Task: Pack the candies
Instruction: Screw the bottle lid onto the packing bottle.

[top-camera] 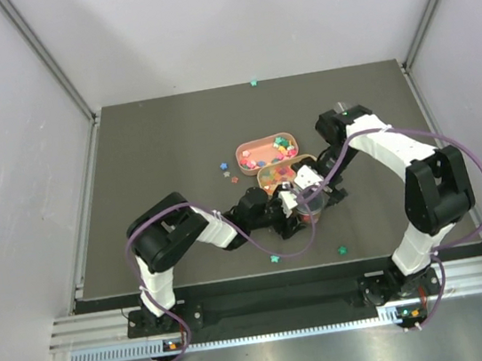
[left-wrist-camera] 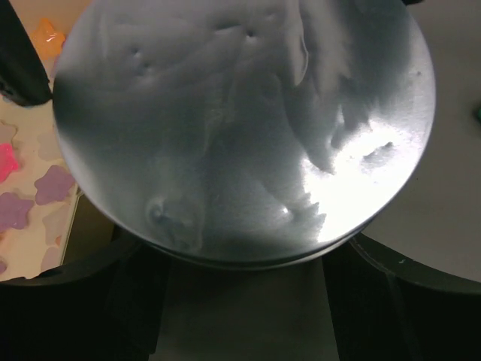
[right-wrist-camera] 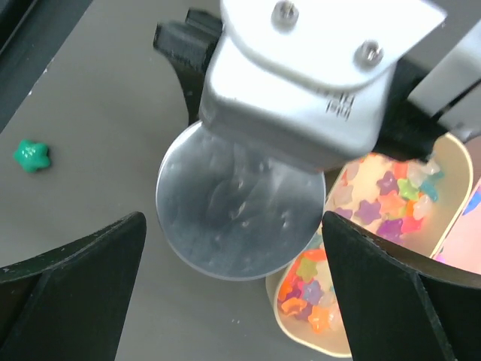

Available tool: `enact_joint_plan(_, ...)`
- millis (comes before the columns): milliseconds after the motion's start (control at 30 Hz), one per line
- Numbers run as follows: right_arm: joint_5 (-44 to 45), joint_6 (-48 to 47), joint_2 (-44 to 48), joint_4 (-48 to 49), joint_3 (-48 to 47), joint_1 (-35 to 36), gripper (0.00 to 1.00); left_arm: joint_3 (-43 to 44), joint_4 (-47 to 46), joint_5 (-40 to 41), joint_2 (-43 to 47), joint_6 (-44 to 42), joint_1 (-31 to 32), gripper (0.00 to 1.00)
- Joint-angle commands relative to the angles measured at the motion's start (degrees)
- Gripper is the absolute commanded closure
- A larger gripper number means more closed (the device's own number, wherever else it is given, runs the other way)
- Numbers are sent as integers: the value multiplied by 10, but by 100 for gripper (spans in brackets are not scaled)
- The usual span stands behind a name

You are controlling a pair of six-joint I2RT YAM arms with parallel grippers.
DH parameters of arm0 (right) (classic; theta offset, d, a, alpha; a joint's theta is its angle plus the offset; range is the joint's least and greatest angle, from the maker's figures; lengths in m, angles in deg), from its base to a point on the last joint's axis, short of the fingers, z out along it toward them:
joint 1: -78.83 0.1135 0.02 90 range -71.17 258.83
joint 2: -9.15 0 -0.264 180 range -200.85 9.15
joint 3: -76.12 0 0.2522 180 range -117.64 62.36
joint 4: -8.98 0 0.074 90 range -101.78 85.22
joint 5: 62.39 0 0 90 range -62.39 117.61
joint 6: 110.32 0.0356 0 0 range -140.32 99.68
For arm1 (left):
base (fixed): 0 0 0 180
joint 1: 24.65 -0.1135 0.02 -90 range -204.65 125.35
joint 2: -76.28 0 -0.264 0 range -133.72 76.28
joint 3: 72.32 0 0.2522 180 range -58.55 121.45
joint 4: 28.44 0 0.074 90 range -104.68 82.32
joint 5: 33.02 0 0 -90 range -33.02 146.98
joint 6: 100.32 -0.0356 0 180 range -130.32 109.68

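The clear round jar (top-camera: pixel 309 208) stands beside the cream tray, and its silver lid (left-wrist-camera: pixel 240 128) fills the left wrist view. My left gripper (top-camera: pixel 294 202) is shut on the jar below the lid; its fingertips are hidden under the lid. My right gripper (right-wrist-camera: pixel 233 222) hovers open and empty over the lid (right-wrist-camera: pixel 218 244), one finger on each side. Star candies (right-wrist-camera: pixel 383 199) in purple, orange, green and yellow lie in the cream oval tray (right-wrist-camera: pixel 275 307). More candies (top-camera: pixel 275 151) lie in the pink oval tray (top-camera: pixel 246 150).
Loose candies lie on the dark mat: a green one (top-camera: pixel 253 82) at the far edge, two green ones (top-camera: pixel 274 257) (top-camera: pixel 341 249) near the front, a blue one (top-camera: pixel 223 167) left of the trays. One green star (right-wrist-camera: pixel 31 155) also shows in the right wrist view.
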State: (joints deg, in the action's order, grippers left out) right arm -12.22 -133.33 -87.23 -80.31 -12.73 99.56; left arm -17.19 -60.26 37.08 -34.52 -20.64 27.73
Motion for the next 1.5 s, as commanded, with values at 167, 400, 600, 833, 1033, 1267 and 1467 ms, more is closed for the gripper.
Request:
enact_joint_plan(167, -44, -61, -11, -90, -31, 12, 0, -25, 195, 93, -57, -43, -11, 75)
enact_joint_plan(400, -35, -34, -35, -89, -47, 12, 6, -23, 195, 89, -60, -41, -11, 75)
enact_joint_plan(600, -33, 3, -54, -88, -65, 12, 16, -23, 197, 93, -59, -40, -10, 75)
enact_joint_plan(833, -51, 89, -66, -87, -61, 11, 24, -9, 206, 116, -68, -24, -18, 75)
enact_joint_plan(1033, -67, 199, -59, -48, -10, 7, 25, 9, 219, 131, -81, -1, -40, 76)
enact_joint_plan(1267, -65, 334, -62, 68, 52, -20, 27, 6, 216, 139, -78, 1, -42, 78)
enact_joint_plan(1467, -69, 417, -53, 112, 77, -36, 26, 7, 215, 144, -81, 6, -44, 79)
